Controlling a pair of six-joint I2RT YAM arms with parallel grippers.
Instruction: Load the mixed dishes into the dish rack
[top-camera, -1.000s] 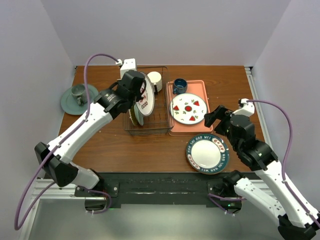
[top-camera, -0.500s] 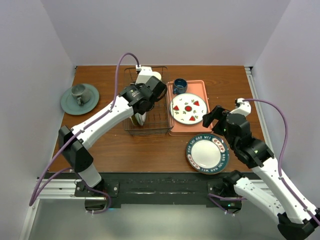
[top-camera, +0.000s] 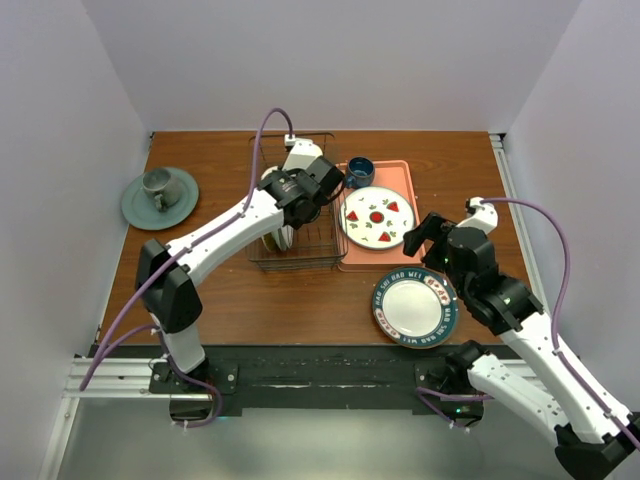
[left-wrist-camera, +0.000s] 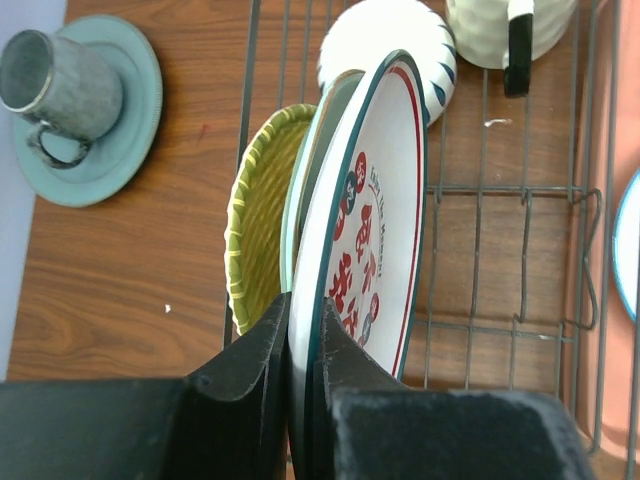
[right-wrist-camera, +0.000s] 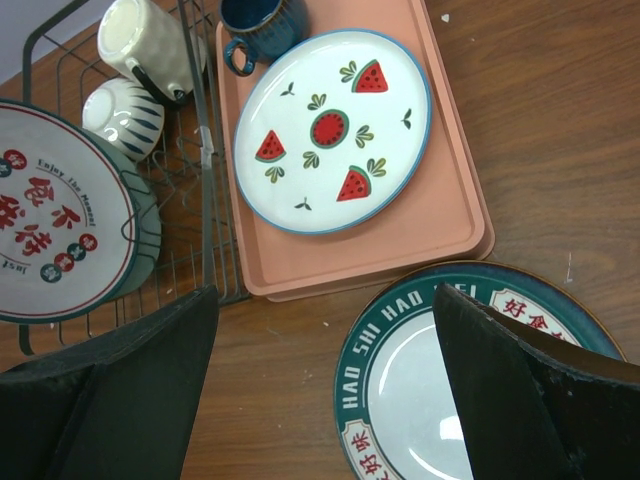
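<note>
My left gripper (left-wrist-camera: 300, 325) is shut on the rim of a dark teal-rimmed plate (left-wrist-camera: 375, 220) with red characters. The plate stands on edge inside the dark wire dish rack (left-wrist-camera: 500, 190). Beside it stand a mint-green plate (left-wrist-camera: 300, 190) and a yellow textured plate (left-wrist-camera: 262, 225). A cream bowl (left-wrist-camera: 390, 40) and a cream mug (left-wrist-camera: 500, 30) sit at the rack's far end. A second teal-rimmed plate (top-camera: 414, 307) lies flat on the table. My right gripper (right-wrist-camera: 325, 370) is open and empty, over the table near the far rim of that plate (right-wrist-camera: 440, 400).
A pink tray (top-camera: 395, 262) right of the rack (top-camera: 295, 266) holds a white plate with red fruit (top-camera: 376, 217) and a dark blue mug (top-camera: 359, 172). A grey-green cup on a saucer (top-camera: 158, 195) stands at the far left.
My left arm has come down to the rack with the teal-rimmed plate, which now stands on edge among the other plates. My right gripper has barely moved.
</note>
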